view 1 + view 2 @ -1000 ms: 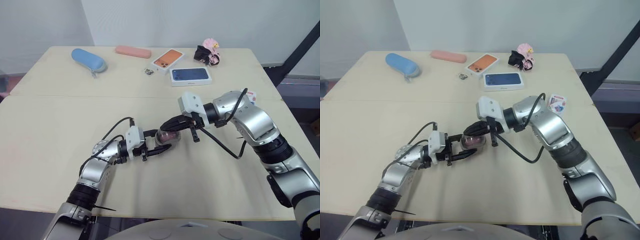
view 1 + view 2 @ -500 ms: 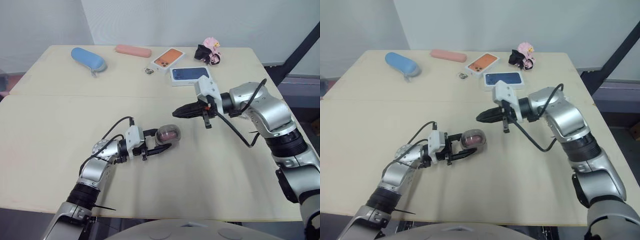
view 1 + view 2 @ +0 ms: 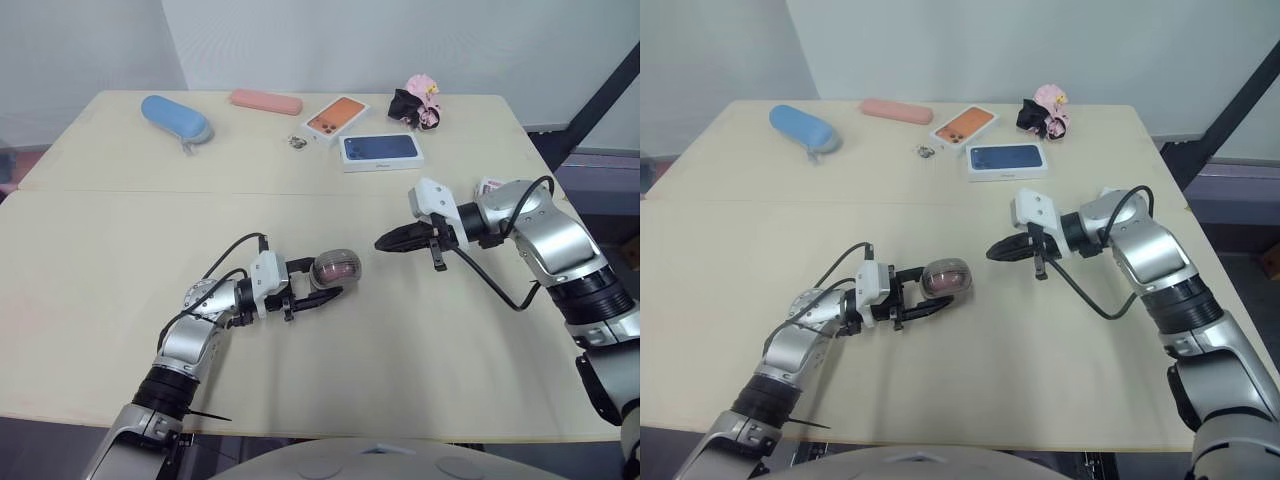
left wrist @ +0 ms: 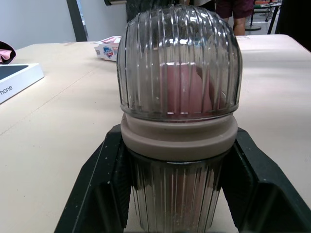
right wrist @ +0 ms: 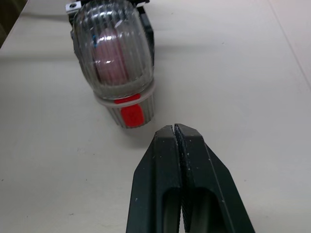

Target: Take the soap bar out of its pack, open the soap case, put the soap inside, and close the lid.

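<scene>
Right tool [image 3: 380,243]: pulled back from soap case [image 3: 337,268], fingers pressed together
Left tool [image 3: 322,280]: gripping closed case, soap [image 4: 187,90] inside

My worktop [image 3: 120,260] bears a blue phone box [image 3: 380,149]. An orange box [image 3: 336,116] lies just beside it, the soap pack [image 4: 108,47] by my right arm.

Bright, even light falls from above across the pale table [image 3: 100,250]. The soap case [image 5: 114,58] casts a soft, faint shadow beside it, and small white glints streak its ribbed clear lid
</scene>
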`<action>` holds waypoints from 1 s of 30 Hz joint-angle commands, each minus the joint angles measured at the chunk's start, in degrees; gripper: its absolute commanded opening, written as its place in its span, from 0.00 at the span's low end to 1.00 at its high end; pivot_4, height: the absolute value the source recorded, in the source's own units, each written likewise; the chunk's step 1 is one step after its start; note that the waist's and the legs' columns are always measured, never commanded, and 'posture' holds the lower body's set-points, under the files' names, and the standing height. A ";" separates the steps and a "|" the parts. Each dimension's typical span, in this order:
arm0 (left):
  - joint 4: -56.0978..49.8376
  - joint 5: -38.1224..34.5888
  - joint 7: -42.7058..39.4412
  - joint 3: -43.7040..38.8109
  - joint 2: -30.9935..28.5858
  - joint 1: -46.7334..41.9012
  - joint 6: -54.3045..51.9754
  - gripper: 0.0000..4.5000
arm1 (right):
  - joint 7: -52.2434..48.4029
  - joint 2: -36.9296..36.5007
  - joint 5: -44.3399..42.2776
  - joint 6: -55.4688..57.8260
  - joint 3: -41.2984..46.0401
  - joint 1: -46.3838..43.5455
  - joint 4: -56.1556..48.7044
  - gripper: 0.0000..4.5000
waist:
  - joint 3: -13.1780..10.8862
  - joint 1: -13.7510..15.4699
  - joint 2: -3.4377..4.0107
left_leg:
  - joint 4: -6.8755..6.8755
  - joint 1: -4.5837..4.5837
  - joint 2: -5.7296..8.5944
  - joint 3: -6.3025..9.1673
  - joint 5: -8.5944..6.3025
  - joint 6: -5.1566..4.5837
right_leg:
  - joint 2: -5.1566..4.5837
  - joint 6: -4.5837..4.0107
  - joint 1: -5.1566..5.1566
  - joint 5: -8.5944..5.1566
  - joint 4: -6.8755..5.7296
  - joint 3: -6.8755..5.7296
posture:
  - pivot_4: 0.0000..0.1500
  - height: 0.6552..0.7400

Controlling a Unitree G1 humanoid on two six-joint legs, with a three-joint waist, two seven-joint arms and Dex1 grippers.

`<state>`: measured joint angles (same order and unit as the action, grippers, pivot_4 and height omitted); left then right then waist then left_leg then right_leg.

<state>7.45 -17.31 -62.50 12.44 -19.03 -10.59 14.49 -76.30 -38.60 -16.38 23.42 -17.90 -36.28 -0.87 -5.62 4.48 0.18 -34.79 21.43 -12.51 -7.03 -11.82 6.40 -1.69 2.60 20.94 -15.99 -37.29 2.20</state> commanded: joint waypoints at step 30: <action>-0.89 1.09 1.45 -0.26 -0.97 0.59 -0.46 0.43 | -0.10 1.49 -2.90 5.10 0.89 0.08 -8.24 0.02 | -0.02 -0.01 0.02 | 0.00 -0.01 0.00 0.00 0.00 0.00 | 0.00 0.00 0.01 0.00 0.00 0.01 | 1.00 1.00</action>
<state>6.90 -17.19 -61.55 12.45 -19.20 -10.32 14.22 -76.56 -37.08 -17.56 28.11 -19.07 -34.79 -7.31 -5.64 4.47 0.19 -34.78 21.41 -12.52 -7.03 -11.82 6.40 -1.69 2.60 20.96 -15.99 -37.28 2.21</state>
